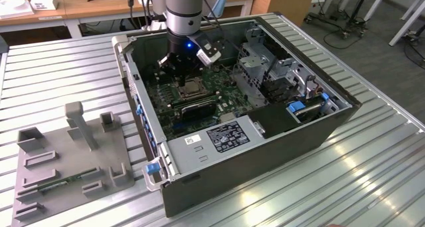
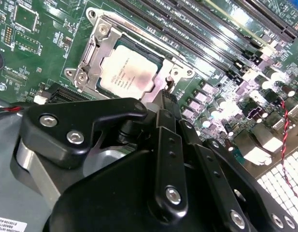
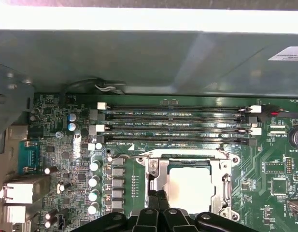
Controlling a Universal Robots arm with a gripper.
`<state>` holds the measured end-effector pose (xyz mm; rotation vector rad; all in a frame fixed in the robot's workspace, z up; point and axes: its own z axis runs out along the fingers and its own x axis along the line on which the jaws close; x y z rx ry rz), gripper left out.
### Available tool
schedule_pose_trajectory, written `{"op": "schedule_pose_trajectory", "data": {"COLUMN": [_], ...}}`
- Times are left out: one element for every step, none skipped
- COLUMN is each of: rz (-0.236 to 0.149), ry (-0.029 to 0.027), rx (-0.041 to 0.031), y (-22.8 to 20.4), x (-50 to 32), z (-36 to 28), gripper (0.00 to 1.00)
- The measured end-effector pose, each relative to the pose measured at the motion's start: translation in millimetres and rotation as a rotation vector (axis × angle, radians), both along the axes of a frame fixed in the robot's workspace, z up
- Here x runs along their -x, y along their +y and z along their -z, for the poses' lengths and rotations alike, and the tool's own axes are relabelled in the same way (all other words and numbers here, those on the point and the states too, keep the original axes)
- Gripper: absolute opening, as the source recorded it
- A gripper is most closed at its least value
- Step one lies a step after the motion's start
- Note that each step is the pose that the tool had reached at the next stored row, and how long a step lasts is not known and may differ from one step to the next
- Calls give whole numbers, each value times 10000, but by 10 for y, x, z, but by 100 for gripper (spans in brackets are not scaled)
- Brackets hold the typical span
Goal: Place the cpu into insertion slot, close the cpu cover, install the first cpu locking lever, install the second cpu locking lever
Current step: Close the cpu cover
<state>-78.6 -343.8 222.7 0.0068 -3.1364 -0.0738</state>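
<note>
Cpu (image 3: pixel 190 186) seated in insertion slot (image 3: pixel 221 186), apparently; memory slots (image 3: pixel 177 123) beside.

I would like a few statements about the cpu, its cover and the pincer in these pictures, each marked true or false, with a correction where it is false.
1. The cpu lies in the insertion slot on the green board. True.
2. The cpu cover stands upright, swung open. False: it lies flat around the cpu, whose top shows through its window.
3. The pincer is down at the edge of the cpu cover. True.
4. The long memory slots beside the insertion slot all hold modules. False: they are empty.
5. The pincer holds the cpu in the air. False: the cpu sits under the cover.
</note>
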Motion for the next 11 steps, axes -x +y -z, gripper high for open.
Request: {"op": "schedule_pose_trajectory", "data": {"rz": [-1,-2,-1,0,1,0,0,1,1,0,0], "ry": [1,2,3,2,1,2,2,1,1,1,1], "rx": [1,3,4,2,1,2,2,2,1,1,1], "y": [0,0,0,0,0,0,0,0,0,0,0], "x": [-1,-7,-19,-37,-61,-87,-117,-155,-191,-226,-258], "z": [-1,-1,-2,-1,-1,-1,-1,-1,-1,-1,-1], "gripper": [11,11,11,11,11,11,11,11,11,11,11]}}
